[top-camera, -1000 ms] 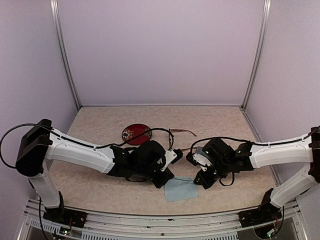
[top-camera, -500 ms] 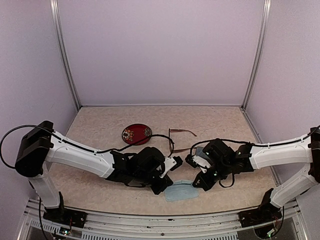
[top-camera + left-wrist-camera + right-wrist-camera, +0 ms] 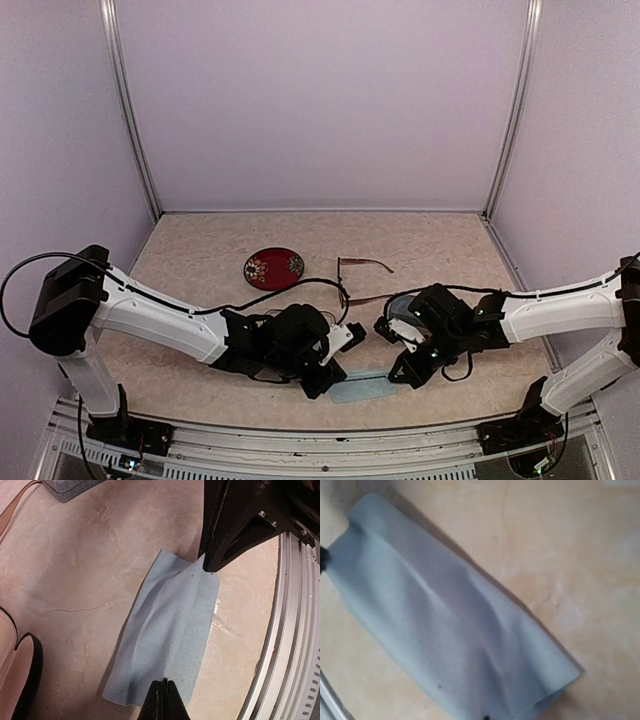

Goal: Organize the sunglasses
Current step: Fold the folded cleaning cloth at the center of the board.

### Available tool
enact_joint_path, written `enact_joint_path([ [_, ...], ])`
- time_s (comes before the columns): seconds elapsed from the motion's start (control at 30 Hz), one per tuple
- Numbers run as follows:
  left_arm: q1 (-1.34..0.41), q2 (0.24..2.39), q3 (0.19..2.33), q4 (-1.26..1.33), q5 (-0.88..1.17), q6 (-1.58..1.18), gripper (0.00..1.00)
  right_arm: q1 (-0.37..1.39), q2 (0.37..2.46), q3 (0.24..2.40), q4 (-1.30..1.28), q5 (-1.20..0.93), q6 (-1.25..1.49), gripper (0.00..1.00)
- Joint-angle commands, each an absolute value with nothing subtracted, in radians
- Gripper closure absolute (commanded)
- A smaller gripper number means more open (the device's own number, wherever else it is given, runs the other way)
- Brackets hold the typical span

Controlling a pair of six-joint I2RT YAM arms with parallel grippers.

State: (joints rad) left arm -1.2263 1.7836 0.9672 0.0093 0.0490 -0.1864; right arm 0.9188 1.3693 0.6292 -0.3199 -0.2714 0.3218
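Pinching one short edge of the light-blue cloth (image 3: 170, 635) with the left gripper (image 3: 161, 687), tips pressed tight together on it. Pinching the other short edge with the right gripper (image 3: 210, 569), squeezed shut the same way. Holding the cloth stretched between the two, low on the table (image 3: 90, 565), at the bottom middle of the top view, right by the metal rail (image 3: 295, 630).

Not touching any sunglasses. Easy to spot the reddish-brown sunglasses (image 3: 365, 263) in the middle of the top view: lying on the table with arms spread open, farther back than the cloth, near a grey-blue case (image 3: 67, 489). No sure sign of the black pair; only a dark-rimmed shape (image 3: 32, 670) at the lower left of the left wrist view, too cut off to name.

Looks like an early step, busy with the cloth only. Most likely left to do: fold the arms and put both pairs away neatly.
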Motion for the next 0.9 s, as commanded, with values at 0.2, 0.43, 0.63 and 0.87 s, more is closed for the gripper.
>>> enact_joint_path([
  [0.2,-1.239,1.816,0.946,0.058,0.071,-0.204,1.00,0.910,1.369,0.600,-0.307,-0.312,0.329,1.00],
  [0.43,-1.246,1.821,0.946,0.047,0.080,-0.198,1.00,0.911,1.370,0.596,-0.304,-0.315,0.329,1.00],
  [0.63,-1.250,1.821,0.956,0.019,0.092,-0.186,1.00,0.911,1.378,0.590,-0.303,-0.318,0.329,1.00],
  [0.87,-1.249,1.828,0.960,-0.004,0.099,-0.172,1.00,0.912,1.386,0.583,-0.296,-0.324,0.334,1.00],
])
